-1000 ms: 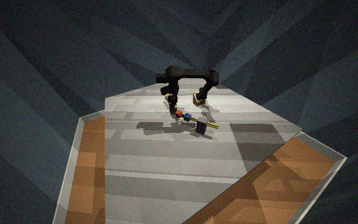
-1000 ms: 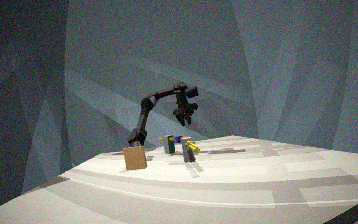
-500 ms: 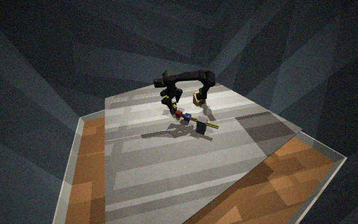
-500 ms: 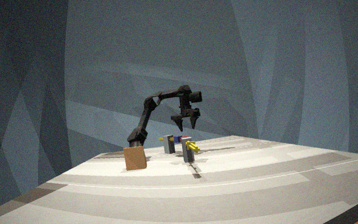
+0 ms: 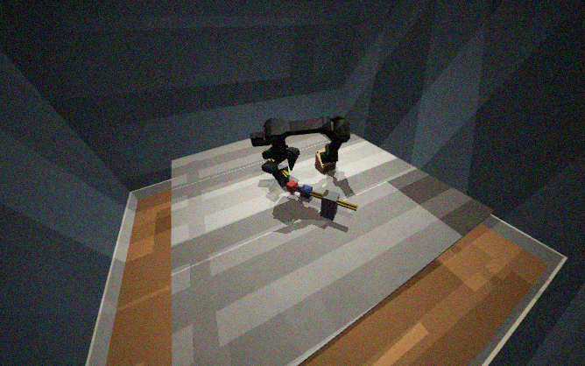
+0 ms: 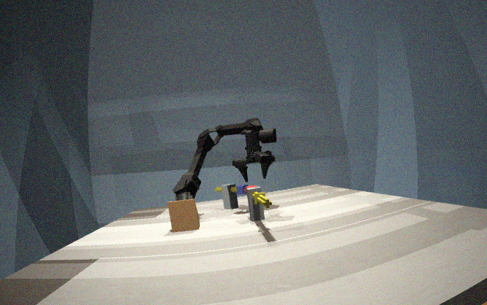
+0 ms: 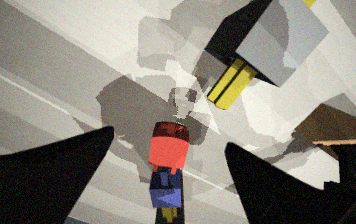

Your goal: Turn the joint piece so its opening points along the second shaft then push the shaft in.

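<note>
While the black six-joint arm (image 5: 302, 127) arches over the far middle of the grey-striped bench (image 5: 306, 271) in the top view, its black parallel-jaw gripper (image 5: 280, 159) hangs with fingers spread wide and nothing between them, above the red square joint piece (image 5: 292, 186). That piece touches a blue hinge block (image 5: 306, 190), and a yellow-and-black shaft (image 5: 346, 205) runs from there through a dark grey block (image 5: 329, 207) toward the right edge of the bench. A small brown box (image 5: 323, 163) sits at the arm's base, nearer the far edge. From the exterior view, the gripper (image 6: 254, 171) points straight down, well above the parts and touching none; below it stand two grey blocks, the nearer block (image 6: 256, 209) with a yellow shaft end (image 6: 262, 199) poking out toward the near edge, the farther block (image 6: 230, 196) behind it, and the brown box (image 6: 183, 215) is to their left. Seen from the wrist view, the dark fingertips frame the red joint piece (image 7: 169, 150), whose dark opening points at an angle to the yellow shaft (image 7: 231, 87) protruding from a grey block (image 7: 280, 40), a gap lying between them.
</note>
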Robot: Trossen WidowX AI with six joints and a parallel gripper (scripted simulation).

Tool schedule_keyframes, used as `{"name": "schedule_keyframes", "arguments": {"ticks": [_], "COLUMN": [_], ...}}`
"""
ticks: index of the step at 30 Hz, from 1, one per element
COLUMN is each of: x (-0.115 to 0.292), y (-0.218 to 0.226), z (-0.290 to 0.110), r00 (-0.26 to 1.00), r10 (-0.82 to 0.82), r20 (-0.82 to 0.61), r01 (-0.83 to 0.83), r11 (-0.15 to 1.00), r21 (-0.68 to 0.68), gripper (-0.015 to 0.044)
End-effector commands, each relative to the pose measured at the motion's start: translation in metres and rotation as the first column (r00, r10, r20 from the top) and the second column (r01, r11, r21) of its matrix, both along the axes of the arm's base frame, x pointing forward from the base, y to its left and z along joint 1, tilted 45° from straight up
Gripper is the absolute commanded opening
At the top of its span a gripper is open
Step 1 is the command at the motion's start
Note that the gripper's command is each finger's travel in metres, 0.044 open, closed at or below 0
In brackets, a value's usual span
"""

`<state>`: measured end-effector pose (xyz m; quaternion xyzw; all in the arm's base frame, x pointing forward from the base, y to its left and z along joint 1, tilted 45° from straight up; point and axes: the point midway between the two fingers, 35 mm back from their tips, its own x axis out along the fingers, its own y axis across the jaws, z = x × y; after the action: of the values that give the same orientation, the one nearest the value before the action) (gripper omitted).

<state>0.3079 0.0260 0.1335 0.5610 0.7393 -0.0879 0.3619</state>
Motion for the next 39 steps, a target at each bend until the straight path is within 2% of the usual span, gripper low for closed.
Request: {"name": "schedule_keyframes", "arguments": {"ticks": [1,11,24,39], "x": [-0.002,-0.006,-0.019,-0.021], "y": [0.011,0.041,0.061,0.076], "z": [-0.011,-0.039,-0.021,-0.033], "r00": [1.0,1.0,1.0,1.0], "r10": [0.002,0.003,0.002,0.002], "r20": [-0.016,-0.016,-0.016,-0.016], "r01": [-0.002,-0.003,-0.002,-0.002], "r11": [1.0,1.0,1.0,1.0], "r21": [0.008,0.011,0.012,0.012], "gripper": [0.044,0.044,0.044,0.044]}}
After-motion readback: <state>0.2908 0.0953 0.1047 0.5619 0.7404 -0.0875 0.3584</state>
